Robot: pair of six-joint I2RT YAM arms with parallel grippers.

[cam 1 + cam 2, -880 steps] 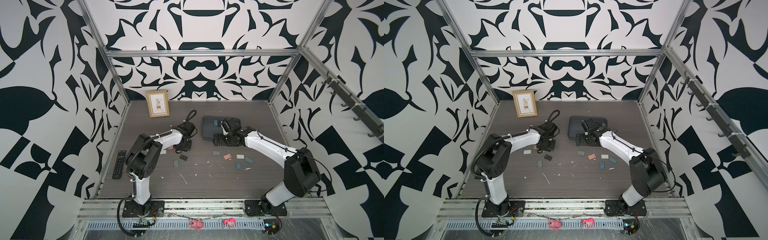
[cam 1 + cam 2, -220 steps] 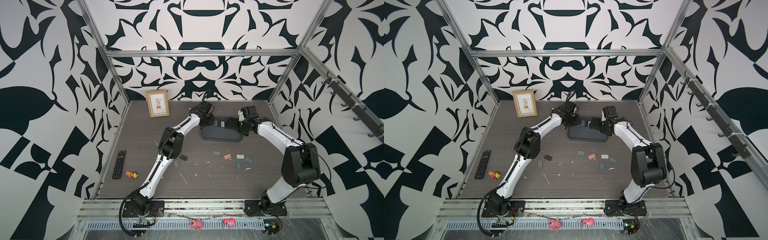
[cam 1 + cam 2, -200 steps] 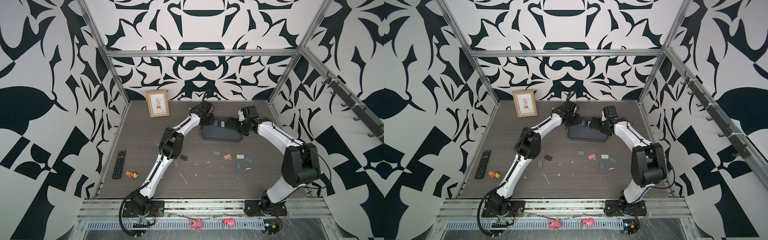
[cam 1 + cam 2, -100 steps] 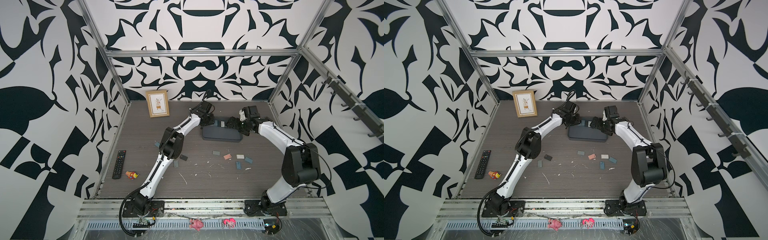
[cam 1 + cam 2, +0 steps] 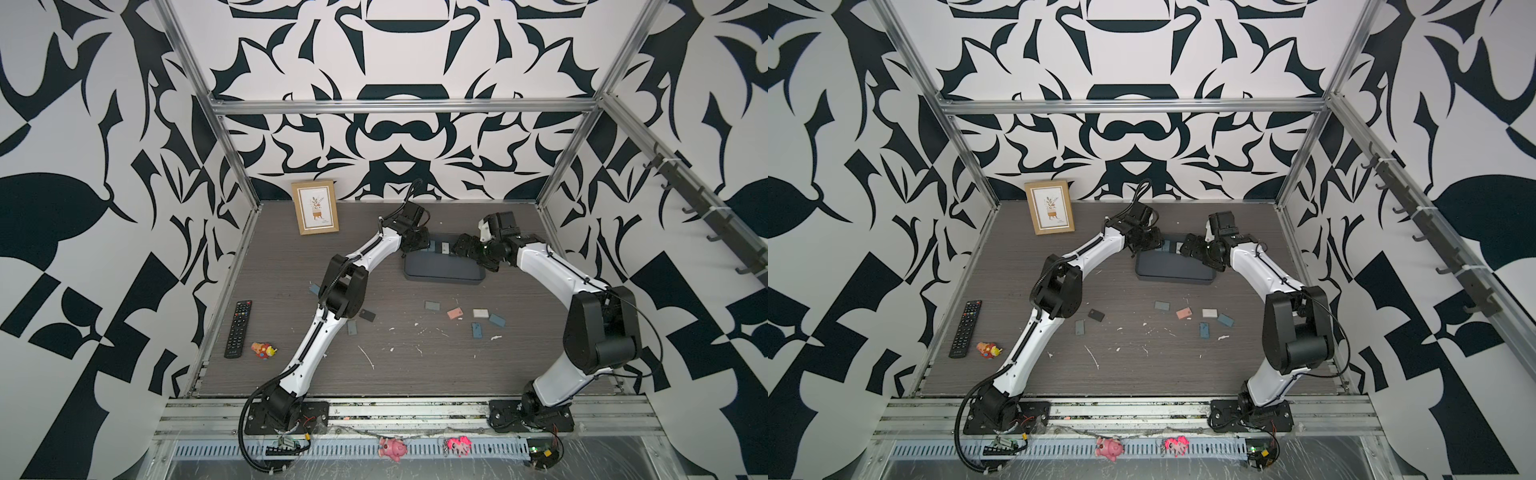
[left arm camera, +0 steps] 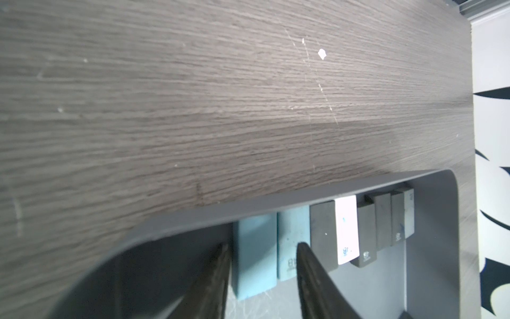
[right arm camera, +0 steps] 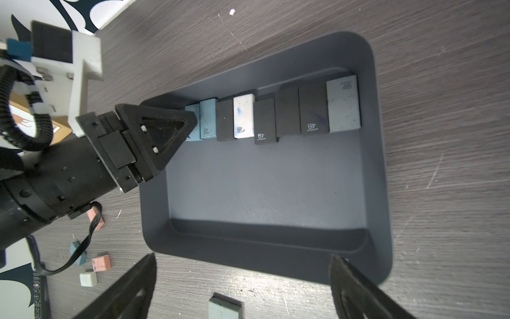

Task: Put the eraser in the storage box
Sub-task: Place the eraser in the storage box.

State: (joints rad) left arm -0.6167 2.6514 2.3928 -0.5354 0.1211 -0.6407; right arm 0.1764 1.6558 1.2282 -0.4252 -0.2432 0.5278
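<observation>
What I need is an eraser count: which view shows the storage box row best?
Right wrist view: the whole row of erasers shows along one storage box wall, only its end behind the left fingers. The left wrist view foreshortens it; both top views show mere slivers.

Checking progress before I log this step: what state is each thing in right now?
storage box, holds a row of erasers along one wall
left gripper, open, inside the box
end eraser, in the box, between the left gripper's jaws
right gripper, open wide, empty
loose erasers, outside the box
picture frame, upright
</observation>
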